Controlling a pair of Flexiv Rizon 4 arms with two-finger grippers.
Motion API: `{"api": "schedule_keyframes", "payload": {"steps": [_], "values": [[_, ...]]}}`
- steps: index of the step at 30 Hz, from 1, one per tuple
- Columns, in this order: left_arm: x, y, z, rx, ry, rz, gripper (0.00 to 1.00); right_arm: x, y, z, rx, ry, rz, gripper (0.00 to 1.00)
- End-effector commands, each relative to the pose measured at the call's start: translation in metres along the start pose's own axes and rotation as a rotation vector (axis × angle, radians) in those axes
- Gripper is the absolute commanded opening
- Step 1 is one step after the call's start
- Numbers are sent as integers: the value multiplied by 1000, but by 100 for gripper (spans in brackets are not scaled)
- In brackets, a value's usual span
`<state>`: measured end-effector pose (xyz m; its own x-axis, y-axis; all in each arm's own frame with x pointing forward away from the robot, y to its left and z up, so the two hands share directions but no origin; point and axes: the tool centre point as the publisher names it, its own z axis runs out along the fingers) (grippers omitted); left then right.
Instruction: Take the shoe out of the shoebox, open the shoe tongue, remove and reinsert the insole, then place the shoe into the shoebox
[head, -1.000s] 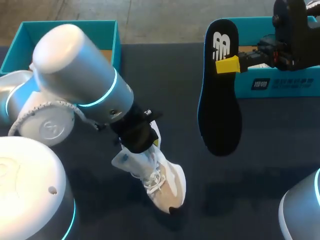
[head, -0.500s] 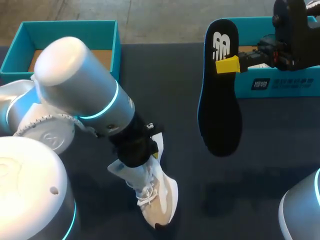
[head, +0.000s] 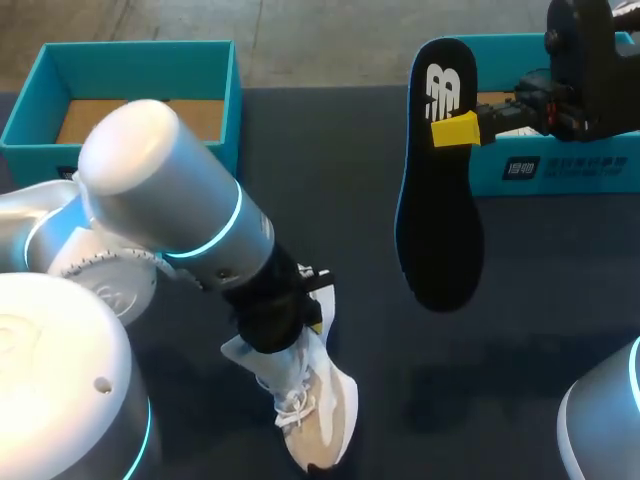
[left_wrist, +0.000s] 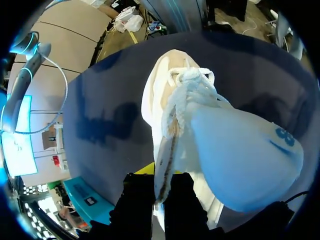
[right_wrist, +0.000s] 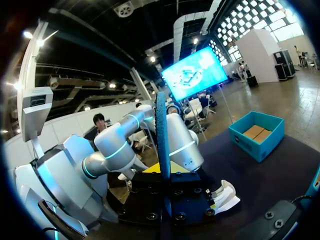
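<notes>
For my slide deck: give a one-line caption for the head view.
Left gripper holds the white shoe on the table while the right gripper grips the black insole.

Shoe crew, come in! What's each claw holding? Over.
Left gripper shut on white shoe. Right gripper shut on black insole, held above table. Teal shoebox at far edge, not blocking.

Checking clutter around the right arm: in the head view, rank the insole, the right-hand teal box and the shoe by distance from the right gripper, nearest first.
1. insole: clamped in the right gripper itself, off the table.
2. teal box: just behind that gripper, at the table's far right.
3. shoe: farthest, across the table at the near left, in the left gripper.
</notes>
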<state>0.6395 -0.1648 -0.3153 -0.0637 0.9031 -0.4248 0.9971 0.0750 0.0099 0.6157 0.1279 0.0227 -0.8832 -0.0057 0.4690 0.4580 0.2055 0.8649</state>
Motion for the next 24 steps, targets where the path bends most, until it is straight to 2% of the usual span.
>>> {"api": "schedule_keyframes", "payload": {"steps": [1,13,24], "values": [[-1,2,14,3,-22,2,0,-2,1,2,3,1,2,0],[-6,0,24,13,3,13,0,-2,1,2,3,1,2,0],[-7,0,1,20,8,33,0,-2,1,2,3,1,2,0]]}}
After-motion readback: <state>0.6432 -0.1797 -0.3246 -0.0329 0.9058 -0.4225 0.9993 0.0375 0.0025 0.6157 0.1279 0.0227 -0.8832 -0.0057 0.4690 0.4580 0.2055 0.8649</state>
